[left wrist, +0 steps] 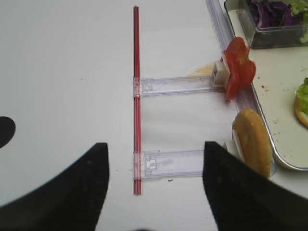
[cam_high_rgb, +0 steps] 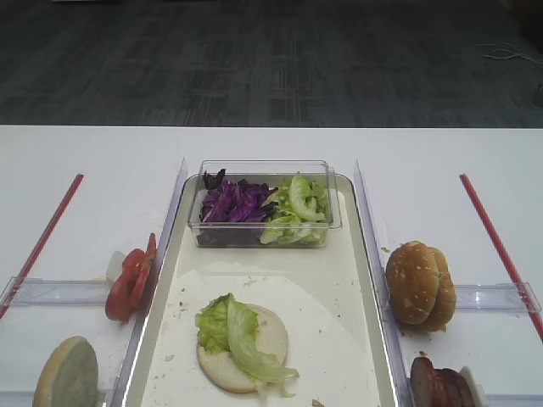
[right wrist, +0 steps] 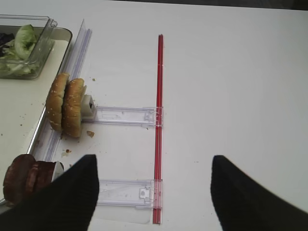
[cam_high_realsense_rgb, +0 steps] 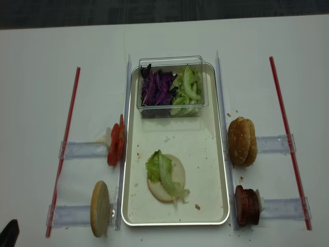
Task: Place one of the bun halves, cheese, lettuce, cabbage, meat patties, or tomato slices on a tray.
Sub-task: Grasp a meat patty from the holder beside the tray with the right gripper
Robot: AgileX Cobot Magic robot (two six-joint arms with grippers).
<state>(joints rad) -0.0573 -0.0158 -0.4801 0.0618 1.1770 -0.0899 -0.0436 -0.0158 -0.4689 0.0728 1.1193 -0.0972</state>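
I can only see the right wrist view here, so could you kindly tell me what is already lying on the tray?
Observer: A flat bun half lies cut face up on the tray, with a lettuce leaf draped over it.
Operator: Thank you. What shares the clear tub with the lettuce that I can glimpse?
Observer: Purple cabbage fills the left side of the tub; green lettuce fills the right.
Operator: And what waits on the far side of the tray?
Observer: Tomato slices stand on edge beside the tray's left rail, and another bun half stands nearer the camera.
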